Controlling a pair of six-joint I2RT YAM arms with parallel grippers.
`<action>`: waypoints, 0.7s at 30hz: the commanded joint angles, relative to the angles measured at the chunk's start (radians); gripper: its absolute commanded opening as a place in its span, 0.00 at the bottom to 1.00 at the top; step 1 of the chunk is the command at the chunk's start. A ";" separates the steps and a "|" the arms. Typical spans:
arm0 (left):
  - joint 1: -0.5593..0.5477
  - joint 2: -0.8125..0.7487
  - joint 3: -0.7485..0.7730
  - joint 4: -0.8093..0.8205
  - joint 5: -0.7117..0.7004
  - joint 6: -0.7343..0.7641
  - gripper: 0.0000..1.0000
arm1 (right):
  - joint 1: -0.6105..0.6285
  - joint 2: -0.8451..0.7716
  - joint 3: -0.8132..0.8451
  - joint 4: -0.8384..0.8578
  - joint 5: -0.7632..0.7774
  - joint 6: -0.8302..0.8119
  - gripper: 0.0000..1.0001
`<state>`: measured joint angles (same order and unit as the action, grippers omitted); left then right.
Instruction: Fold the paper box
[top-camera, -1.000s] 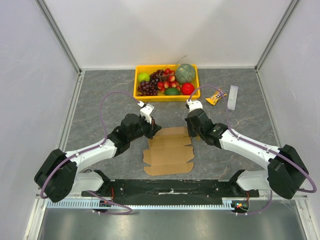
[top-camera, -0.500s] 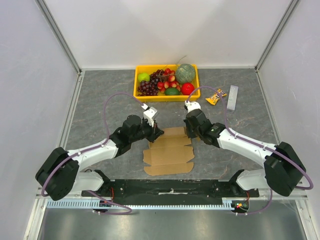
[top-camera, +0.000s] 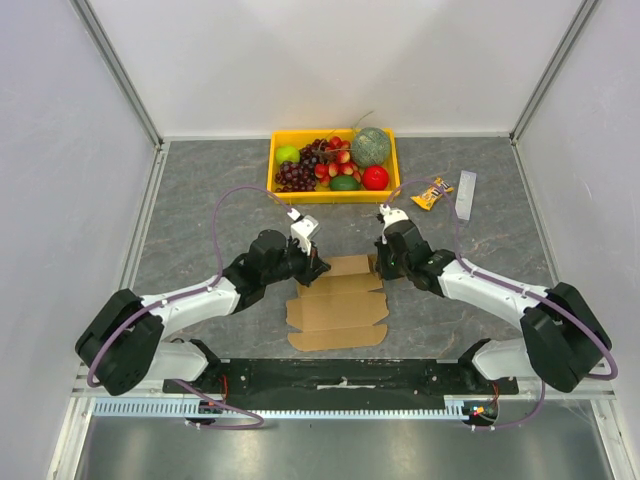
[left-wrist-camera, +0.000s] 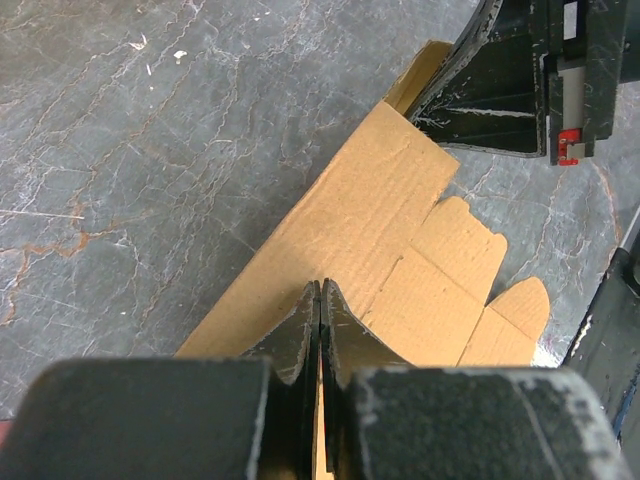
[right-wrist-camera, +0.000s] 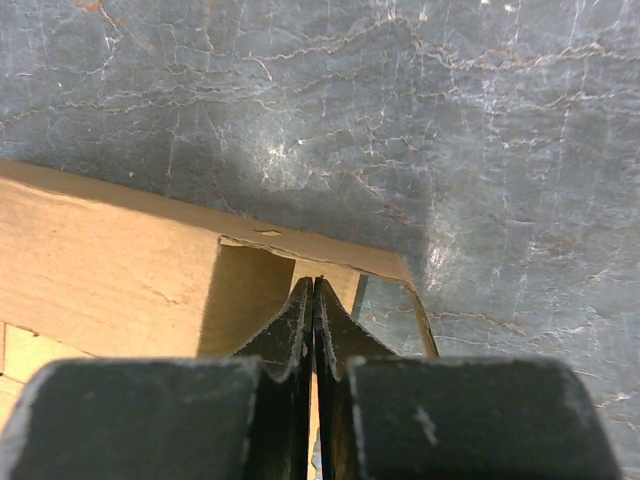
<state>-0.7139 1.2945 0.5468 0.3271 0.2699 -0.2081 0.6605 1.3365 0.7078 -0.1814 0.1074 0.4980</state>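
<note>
The paper box is a flat brown cardboard cut-out lying between the two arms. My left gripper sits at the left end of its far panel and my right gripper at the right end. In the left wrist view the left gripper is shut over the paper box, with a thin strip of cardboard showing between the fingers. In the right wrist view the right gripper is shut the same way on an end flap of the paper box, whose far edge stands slightly raised and casts a shadow.
A yellow tray full of fruit stands just behind the box. To its right lie a small orange snack packet and a pale flat strip. White walls close in the grey table on three sides.
Both grippers have crept closer to the far panel's ends, the left one shifting right. The far panel looks a little shorter and lifted. Both stayed shut.
</note>
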 joint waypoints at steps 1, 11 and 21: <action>-0.004 0.017 0.028 0.018 0.008 0.004 0.02 | -0.041 -0.017 -0.044 0.112 -0.133 0.033 0.04; -0.012 0.038 0.039 0.015 0.014 0.007 0.02 | -0.082 -0.002 -0.100 0.290 -0.325 0.068 0.05; -0.021 0.058 0.050 0.010 0.017 0.010 0.02 | -0.084 0.024 -0.100 0.335 -0.390 0.074 0.06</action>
<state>-0.7288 1.3334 0.5678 0.3389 0.2726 -0.2081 0.5781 1.3556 0.6098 0.0811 -0.2298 0.5583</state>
